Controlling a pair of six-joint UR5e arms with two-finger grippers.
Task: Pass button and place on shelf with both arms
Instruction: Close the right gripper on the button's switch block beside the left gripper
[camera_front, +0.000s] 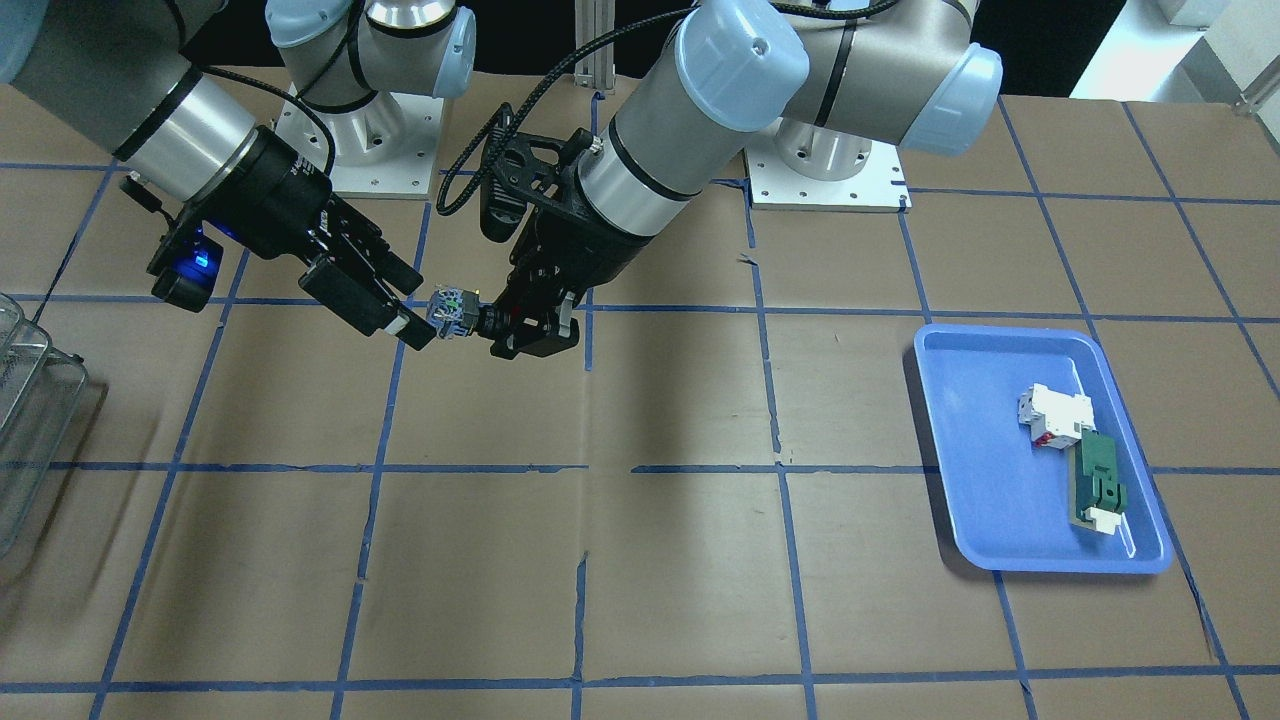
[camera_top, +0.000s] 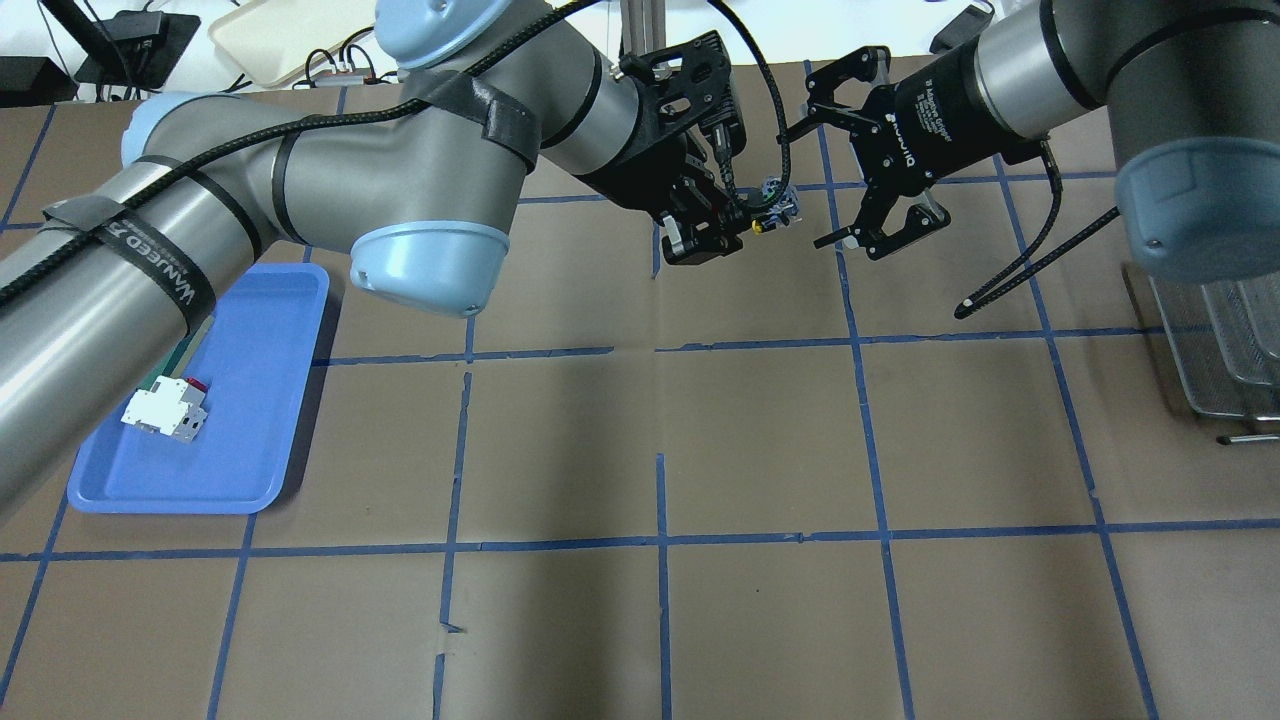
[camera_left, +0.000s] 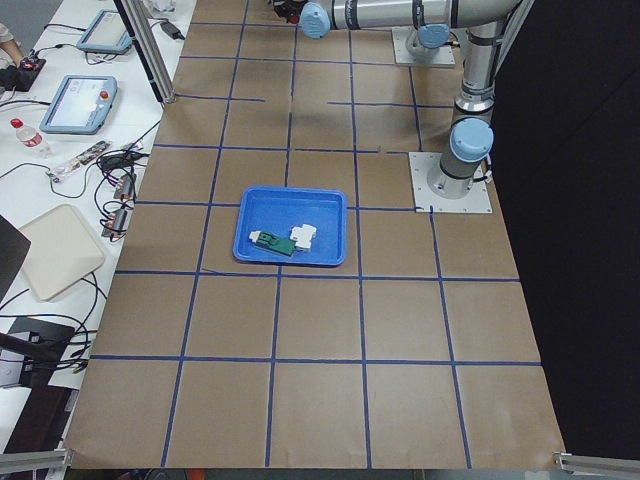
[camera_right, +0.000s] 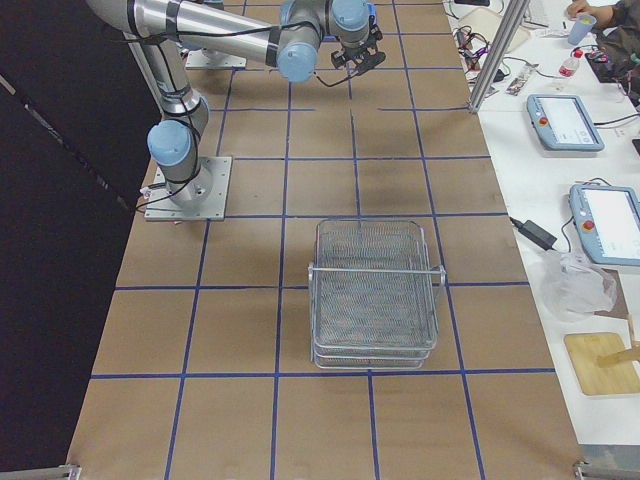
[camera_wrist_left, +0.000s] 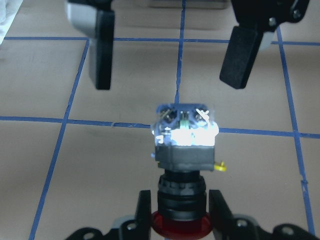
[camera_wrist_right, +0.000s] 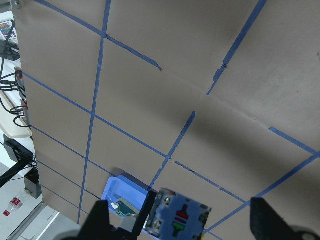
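left end effector (camera_wrist_left: 180, 202) clenches the light-looking, stiff button (camera_wrist_left: 182, 150) by its collar, so the spread, released right end effector (camera_wrist_left: 172, 52) had best take its blocky base.

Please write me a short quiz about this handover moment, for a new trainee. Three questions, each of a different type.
1. True or false: the right gripper is shut on the button.
2. The left gripper holds the button by: A) the red cap end; B) the block base; C) the yellow tab.
3. On which side of the robot does the shelf stand?
Key: 1 false, it is open, apart from the button; 2 A; 3 its right.
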